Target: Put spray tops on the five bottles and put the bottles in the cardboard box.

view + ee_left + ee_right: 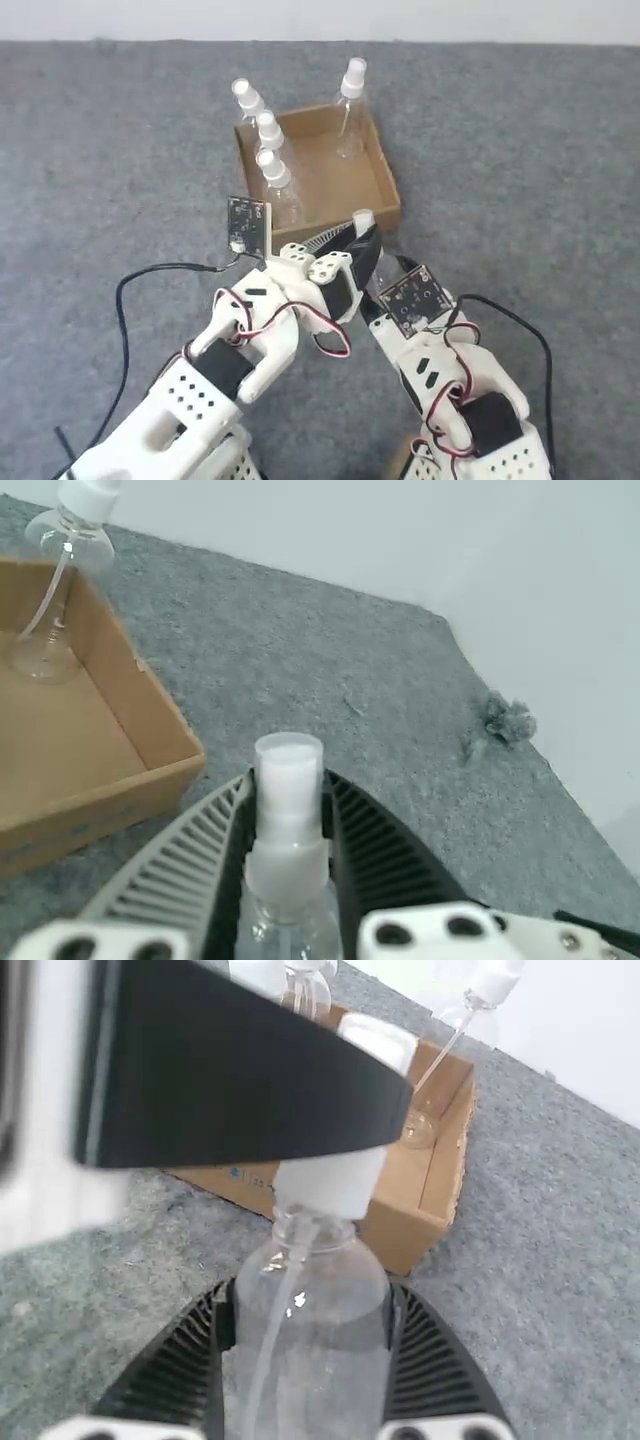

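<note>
Left gripper clamps the spray top while right gripper grips the bottle, just beside the box.

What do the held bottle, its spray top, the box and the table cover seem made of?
Bottle: clear glossy plastic, perhaps glass; its tube shows through. Spray top: opaque white plastic, smooth. Box: brown cardboard, dull, with thin flat walls. Table cover: grey carpet or felt, by its fuzzy surface.
</note>
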You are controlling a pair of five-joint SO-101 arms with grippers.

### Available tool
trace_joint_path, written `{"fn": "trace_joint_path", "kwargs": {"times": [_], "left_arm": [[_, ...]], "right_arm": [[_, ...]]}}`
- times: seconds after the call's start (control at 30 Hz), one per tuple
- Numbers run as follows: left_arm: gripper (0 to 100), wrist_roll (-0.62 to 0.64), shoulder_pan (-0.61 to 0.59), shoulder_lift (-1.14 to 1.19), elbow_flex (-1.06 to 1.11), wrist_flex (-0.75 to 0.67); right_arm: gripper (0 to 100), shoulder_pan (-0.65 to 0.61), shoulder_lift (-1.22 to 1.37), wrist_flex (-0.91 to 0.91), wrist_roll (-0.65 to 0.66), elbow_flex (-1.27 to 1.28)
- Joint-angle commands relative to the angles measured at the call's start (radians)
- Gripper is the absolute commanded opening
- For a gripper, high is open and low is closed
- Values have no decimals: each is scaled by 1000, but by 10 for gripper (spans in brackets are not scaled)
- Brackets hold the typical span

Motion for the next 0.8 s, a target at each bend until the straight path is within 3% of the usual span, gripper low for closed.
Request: {"fn": "trace_joint_path", "kwargs": {"times": [0.0, 0.23, 0.47, 0.77], "left_arm": [[16, -17, 9, 32, -56, -31], [16, -66, 74, 34, -54, -6], [16, -71, 71, 32, -56, -9], [21, -233, 71, 34, -54, -8]], "right_arm": [[20, 35, -19, -5, 8, -46], [20, 36, -19, -8, 3, -48], [20, 38, -19, -10, -138, -64], [20, 33, -19, -10, -141, -60]]}}
